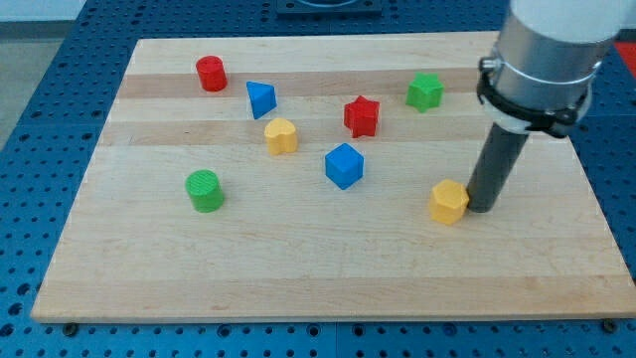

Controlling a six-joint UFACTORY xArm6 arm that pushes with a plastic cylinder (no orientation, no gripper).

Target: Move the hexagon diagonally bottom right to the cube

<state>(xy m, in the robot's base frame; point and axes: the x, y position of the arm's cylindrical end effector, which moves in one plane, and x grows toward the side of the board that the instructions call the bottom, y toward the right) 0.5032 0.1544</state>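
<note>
The yellow hexagon (449, 202) lies on the wooden board right of centre. The blue cube (344, 165) sits up and to the left of it, near the board's middle. My tip (481, 208) rests on the board just to the right of the yellow hexagon, touching or almost touching its right side. The rod rises from there to the grey arm (545, 50) at the view's top right.
A red cylinder (211, 74) and a blue triangular block (261, 99) lie at the top left. A yellow heart-like block (281, 136), a red star (362, 116), a green block (424, 91) and a green cylinder (206, 190) also lie on the board (298, 268).
</note>
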